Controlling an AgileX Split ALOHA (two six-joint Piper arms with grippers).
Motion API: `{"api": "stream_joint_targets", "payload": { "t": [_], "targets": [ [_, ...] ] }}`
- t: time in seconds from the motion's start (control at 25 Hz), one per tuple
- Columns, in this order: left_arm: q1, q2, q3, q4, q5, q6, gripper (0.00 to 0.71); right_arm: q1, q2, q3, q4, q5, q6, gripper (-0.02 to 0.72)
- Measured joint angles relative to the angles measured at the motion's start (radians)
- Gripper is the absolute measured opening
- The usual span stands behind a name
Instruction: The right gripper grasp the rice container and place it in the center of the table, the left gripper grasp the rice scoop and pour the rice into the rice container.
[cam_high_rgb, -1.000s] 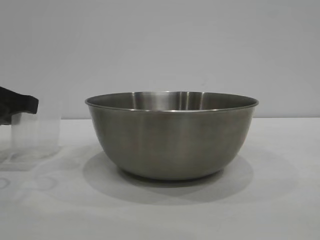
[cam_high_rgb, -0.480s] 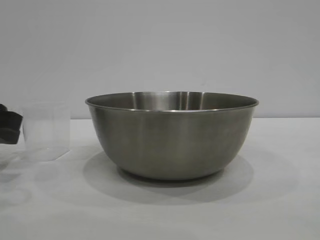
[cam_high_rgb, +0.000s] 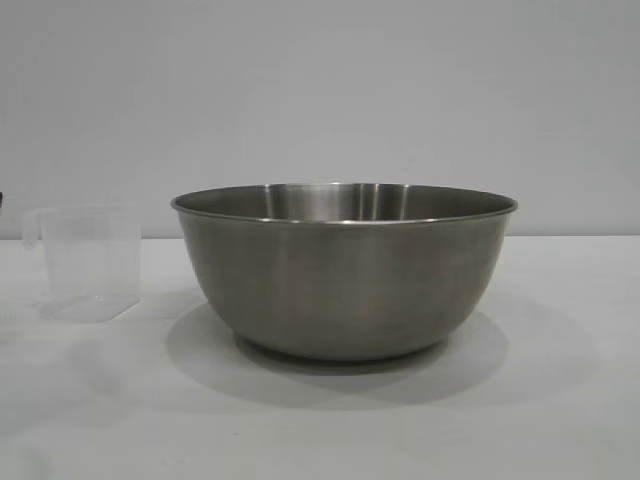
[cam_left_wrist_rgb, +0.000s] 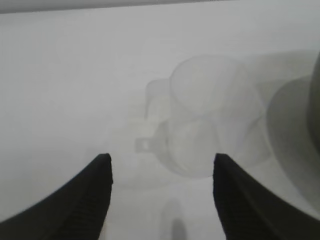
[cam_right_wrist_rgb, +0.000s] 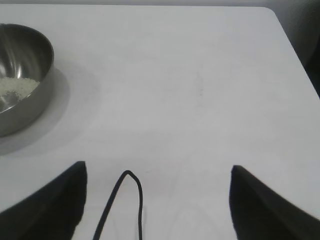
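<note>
Left gripper (cam_left_wrist_rgb: 161, 200) hangs open and empty, the scoop (cam_left_wrist_rgb: 207, 120) upright on the table (cam_high_rgb: 560, 400) just ahead, beside the bowl (cam_high_rgb: 345, 275) holding rice (cam_right_wrist_rgb: 15, 89). Right gripper (cam_right_wrist_rgb: 157, 200) gapes, parked. Risk: any forward nudge could topple that light scoop.

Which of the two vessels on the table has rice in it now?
The rice container: a pale patch of rice lies inside it. The rice scoop stands upright and looks empty.

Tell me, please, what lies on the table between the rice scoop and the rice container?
Nothing: in the exterior view only bare table separates the rice scoop from the rice container, apart from the container's shadow.
</note>
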Motion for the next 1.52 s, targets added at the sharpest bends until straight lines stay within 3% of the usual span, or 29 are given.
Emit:
{"api": "stream_joint_targets", "payload": {
  "t": [0.4,0.6,0.88,1.16,1.52],
  "targets": [
    [0.0,-0.001,0.0,0.08,0.018,-0.062,0.386,0.0,0.0,0.0,0.0,0.0,0.0,0.503],
    [0.0,-0.001,-0.012,0.081,0.12,0.056,0.386,0.0,0.0,0.0,0.0,0.0,0.0,0.503],
    [0.0,-0.035,-0.02,0.07,0.216,0.085,0.386,0.0,0.0,0.0,0.0,0.0,0.0,0.503],
    [0.0,-0.182,-0.156,0.072,0.611,0.088,0.386,0.0,0.0,0.0,0.0,0.0,0.0,0.503],
    [0.0,-0.446,-0.437,0.155,1.278,0.09,0.386,0.0,0.0,0.0,0.0,0.0,0.0,0.503]
  ]
}}
